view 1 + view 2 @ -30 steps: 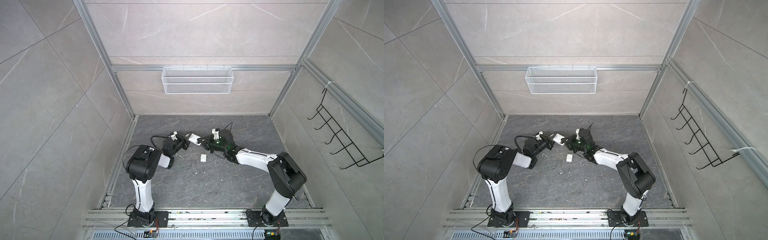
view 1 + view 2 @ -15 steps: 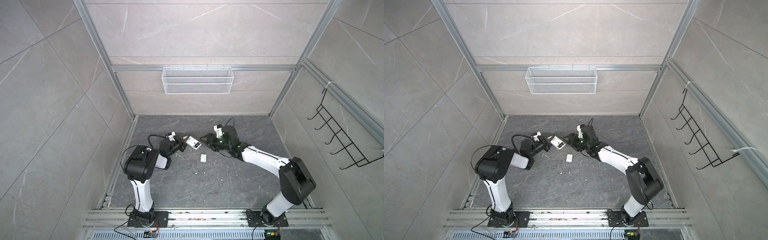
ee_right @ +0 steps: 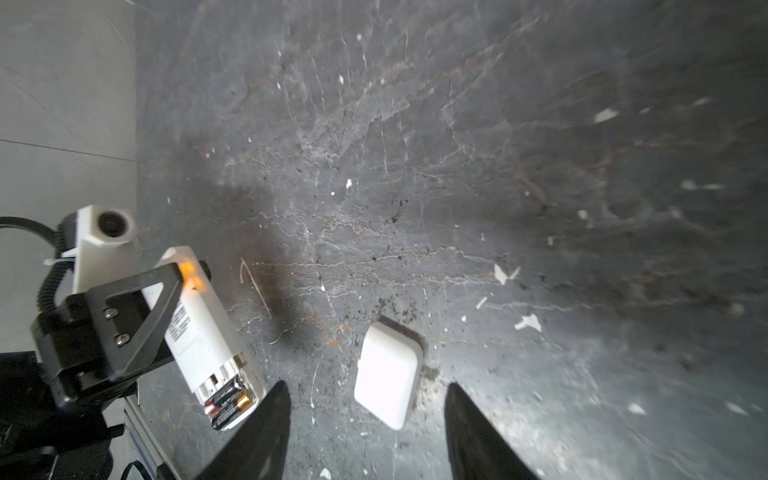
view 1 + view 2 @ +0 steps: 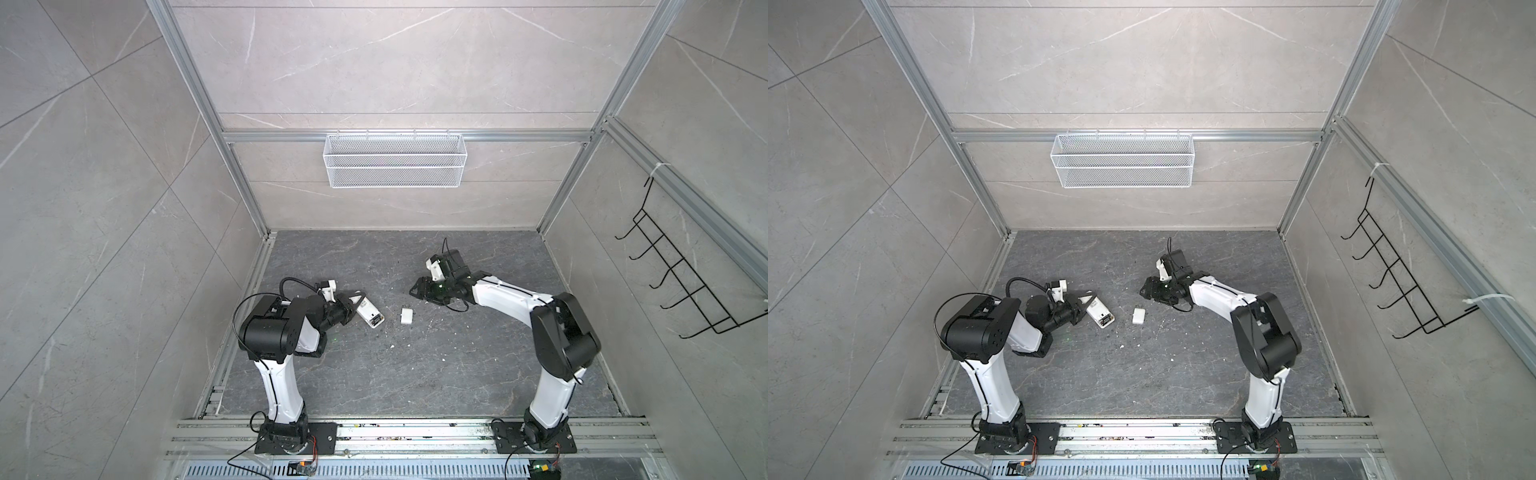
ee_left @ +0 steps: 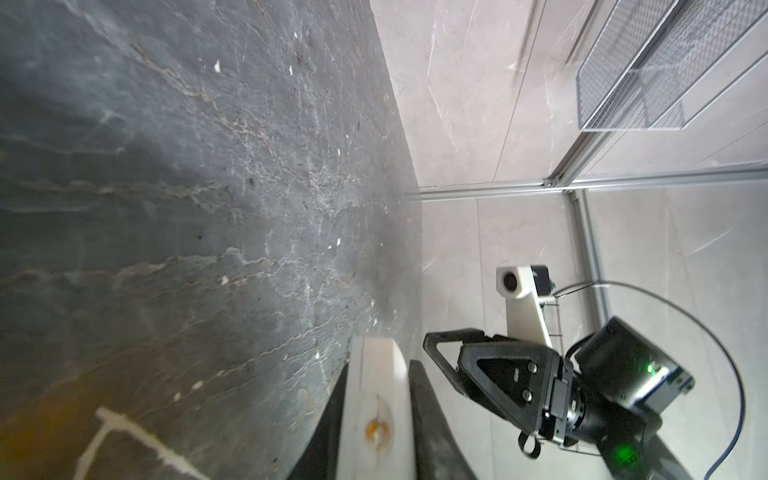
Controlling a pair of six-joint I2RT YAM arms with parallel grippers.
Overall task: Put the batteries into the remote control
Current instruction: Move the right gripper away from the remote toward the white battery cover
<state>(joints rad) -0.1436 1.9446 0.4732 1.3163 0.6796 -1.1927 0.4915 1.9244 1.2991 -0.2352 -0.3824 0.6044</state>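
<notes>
My left gripper (image 4: 353, 305) is shut on the white remote control (image 4: 369, 316), holding it low over the dark floor at the left. In the left wrist view the remote control (image 5: 374, 407) sits squeezed between the dark fingers (image 5: 428, 415). The right wrist view shows its back with the compartment open, and two dark batteries (image 3: 226, 401) lie side by side inside it. My right gripper (image 4: 415, 289) stands open and empty, apart from the remote. In the right wrist view that gripper (image 3: 368, 385) hangs over the small white cover (image 3: 386, 374), which lies flat on the floor (image 4: 407, 316).
A white wire basket (image 4: 395, 166) hangs on the back wall and a black hook rack (image 4: 685, 286) on the right wall. White flecks (image 4: 392, 347) are scattered on the floor. An aluminium rail (image 4: 249, 299) runs along the floor's left edge.
My right gripper has opened and come off the remote's end. The left gripper has drawn the remote away to the left and nearer the front, so a gap now lies between the grippers.
</notes>
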